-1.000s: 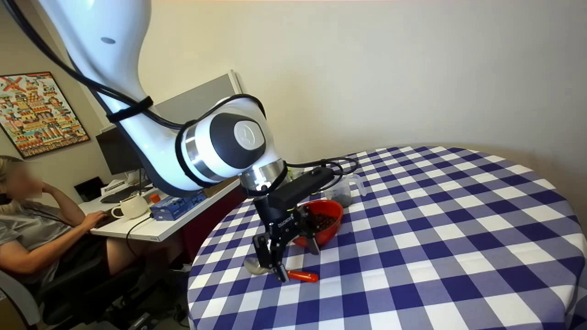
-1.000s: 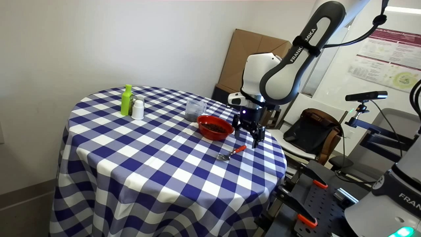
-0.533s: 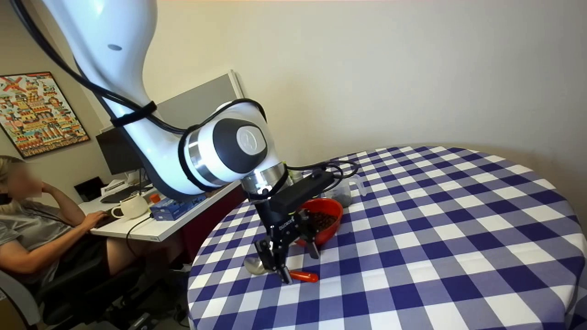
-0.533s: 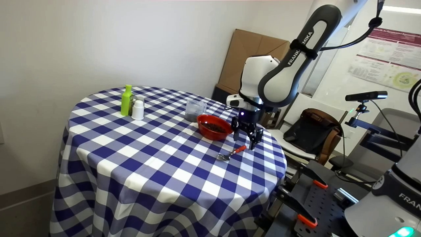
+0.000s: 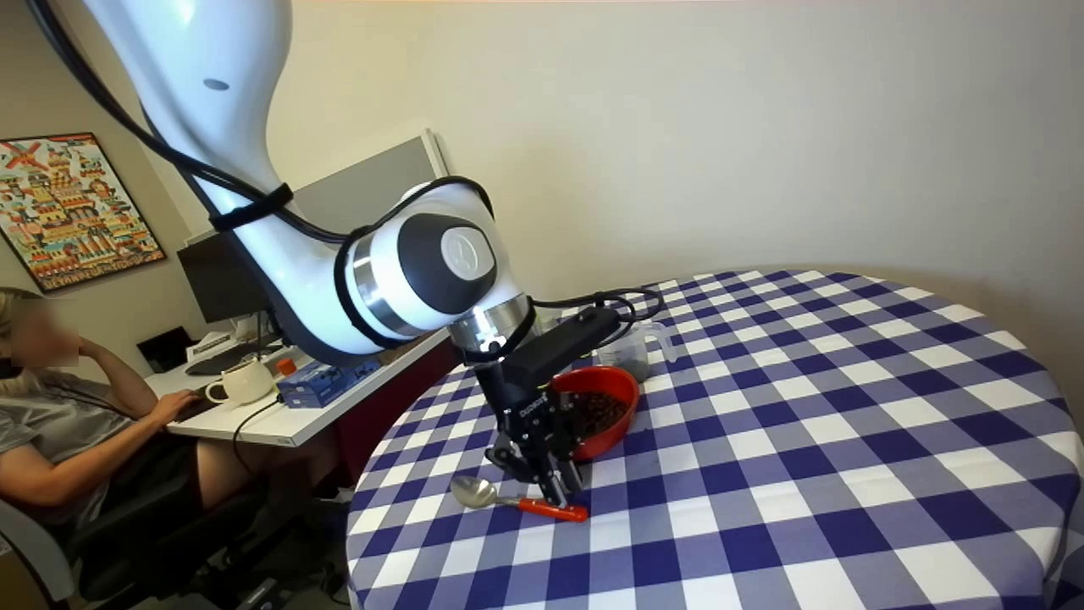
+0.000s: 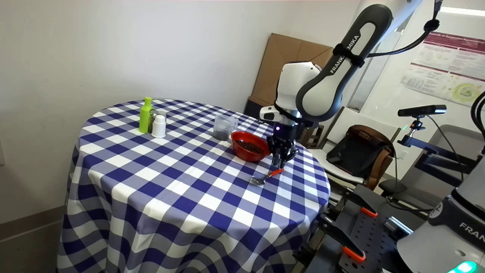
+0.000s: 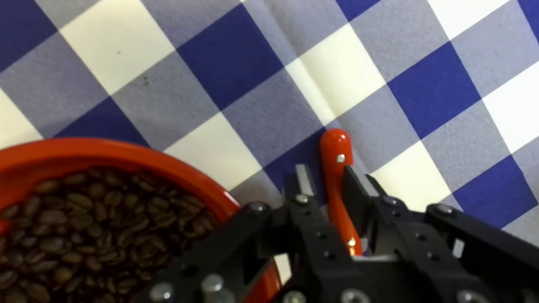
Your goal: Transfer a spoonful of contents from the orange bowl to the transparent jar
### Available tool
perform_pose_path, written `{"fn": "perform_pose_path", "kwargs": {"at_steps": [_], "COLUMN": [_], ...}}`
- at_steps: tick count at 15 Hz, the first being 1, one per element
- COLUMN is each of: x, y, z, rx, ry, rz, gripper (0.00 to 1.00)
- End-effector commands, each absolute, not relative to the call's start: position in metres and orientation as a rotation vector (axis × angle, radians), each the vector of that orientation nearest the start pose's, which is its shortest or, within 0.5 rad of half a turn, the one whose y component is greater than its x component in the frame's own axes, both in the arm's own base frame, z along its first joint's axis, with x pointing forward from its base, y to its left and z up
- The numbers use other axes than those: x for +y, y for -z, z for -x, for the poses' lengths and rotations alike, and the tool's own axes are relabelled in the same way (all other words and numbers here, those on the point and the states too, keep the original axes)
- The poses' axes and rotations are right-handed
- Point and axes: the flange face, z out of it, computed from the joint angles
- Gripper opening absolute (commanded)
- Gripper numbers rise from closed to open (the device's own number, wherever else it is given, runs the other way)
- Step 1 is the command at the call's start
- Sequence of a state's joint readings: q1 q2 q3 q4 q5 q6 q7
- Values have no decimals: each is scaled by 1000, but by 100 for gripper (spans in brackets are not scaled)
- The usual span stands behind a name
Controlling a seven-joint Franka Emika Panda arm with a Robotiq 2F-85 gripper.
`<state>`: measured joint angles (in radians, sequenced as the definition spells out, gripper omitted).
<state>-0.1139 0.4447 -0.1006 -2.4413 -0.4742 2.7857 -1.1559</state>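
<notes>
A spoon with a red handle [image 7: 337,145] and a metal scoop [image 5: 474,491] lies flat on the cloth. Over its handle my gripper [image 7: 329,179] points down, the jaws partly drawn together but still open. In the wrist view the handle runs between the fingers, close to the right pad [image 7: 358,183]; cloth shows between it and the left one. The orange bowl [image 6: 246,153], red-orange and full of dark coffee beans [image 7: 84,235], stands right beside the gripper; whether they touch I cannot tell. Behind the bowl is the transparent jar [image 6: 223,127], a handled jug with something dark at the bottom.
A green bottle [image 6: 144,117] and stacked white cups [image 6: 159,127] stand farther along the round table with its checked cloth [image 5: 762,424]. A person sits at a white desk [image 5: 279,428] beyond the table. A camera on a bracket [image 6: 421,110] is near the arm's base.
My gripper's fingers have come much closer together around the spoon handle, after a slight shift of the arm. The orange bowl has slid slightly to the right in both exterior views.
</notes>
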Motion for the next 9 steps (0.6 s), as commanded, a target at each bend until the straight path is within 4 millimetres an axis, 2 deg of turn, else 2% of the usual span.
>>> {"fn": "perform_pose_path", "kwargs": {"at_steps": [1, 3, 8, 9], "x": [-81, -81, -81, -82], "y": [-113, -114, -117, -117], "z": [-454, -454, -456, -456], "rx": [-2065, -2068, -2063, -2061], "ry": [-297, -295, -282, -280], "rz": [2467, 2469, 2480, 2483], "gripper": [52, 62, 97, 100]}}
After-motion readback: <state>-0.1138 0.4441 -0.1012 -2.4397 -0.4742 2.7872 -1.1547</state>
